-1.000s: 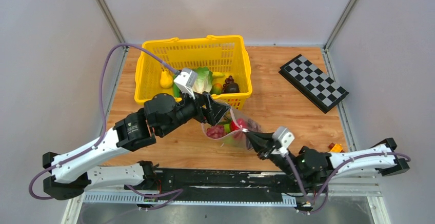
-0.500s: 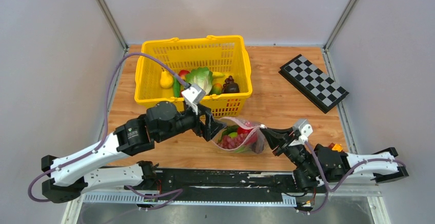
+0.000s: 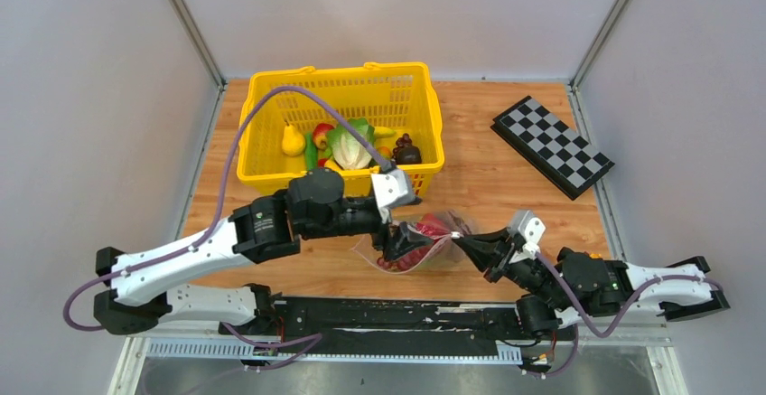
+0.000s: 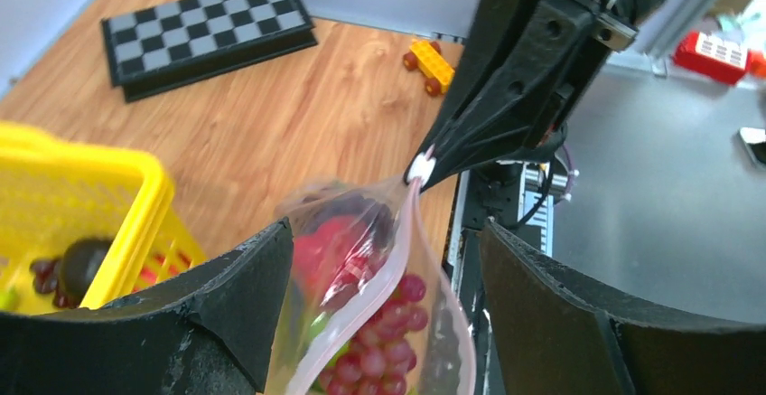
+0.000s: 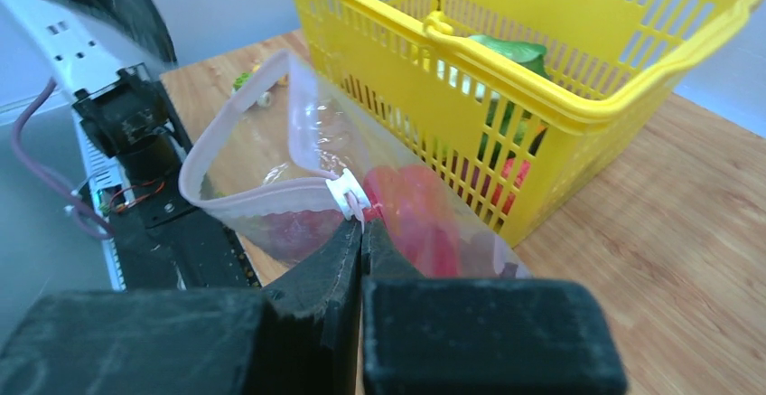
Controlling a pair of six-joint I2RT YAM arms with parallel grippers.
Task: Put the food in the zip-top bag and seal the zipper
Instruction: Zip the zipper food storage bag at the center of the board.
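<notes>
Seen from above, the right gripper (image 3: 464, 244) pinches one end of the bag (image 3: 443, 239), with some food (image 3: 432, 227) inside and more in the basket (image 3: 334, 73) beyond; at the left wrist, the left gripper (image 4: 384, 268) straddles it, open; at the right wrist, the zipper (image 5: 257, 203) gapes, unsealed, ahead of clamped jaws.

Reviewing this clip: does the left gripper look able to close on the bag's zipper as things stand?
Probably yes. The left gripper is open, a finger on either side of the zipper, with only the edge of the bag between them; the right gripper pinches one end, holding it up.
</notes>
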